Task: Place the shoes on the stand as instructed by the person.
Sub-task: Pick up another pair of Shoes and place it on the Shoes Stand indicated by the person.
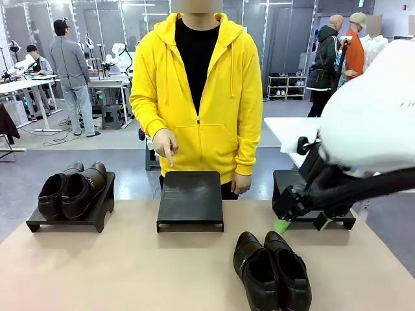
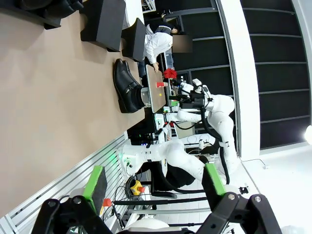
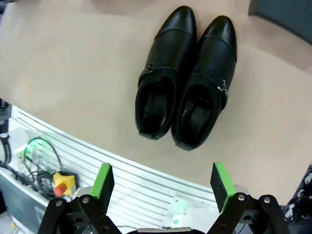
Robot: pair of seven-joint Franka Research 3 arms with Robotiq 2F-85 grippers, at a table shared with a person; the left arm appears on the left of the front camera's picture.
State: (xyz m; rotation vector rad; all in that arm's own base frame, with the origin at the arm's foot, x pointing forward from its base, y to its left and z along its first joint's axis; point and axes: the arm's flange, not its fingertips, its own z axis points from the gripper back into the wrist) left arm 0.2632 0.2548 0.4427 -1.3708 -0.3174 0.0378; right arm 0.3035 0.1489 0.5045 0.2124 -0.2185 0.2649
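Note:
The glossy black pair of shoes (image 1: 272, 269) stands side by side on the table at the front right, also under my right wrist camera as the black pair (image 3: 187, 78). My right gripper (image 1: 301, 225) hangs open just above and behind them, in front of the right stand (image 1: 343, 219); the right gripper (image 3: 162, 184) holds nothing. The dark brown pair (image 1: 68, 191) sits on the left stand (image 1: 97, 217). The person (image 1: 198, 97) in the yellow hoodie points a finger (image 1: 170, 159) down at the bare middle stand (image 1: 190, 197). My left gripper (image 2: 155, 183) is open, away from the table, with the black shoes (image 2: 126, 85) far off.
Three low black stands line the far side of the tan table (image 1: 117, 265). The table's front edge with its white ribbed strip (image 3: 146, 175) lies below my right gripper. Other people and tables are in the background.

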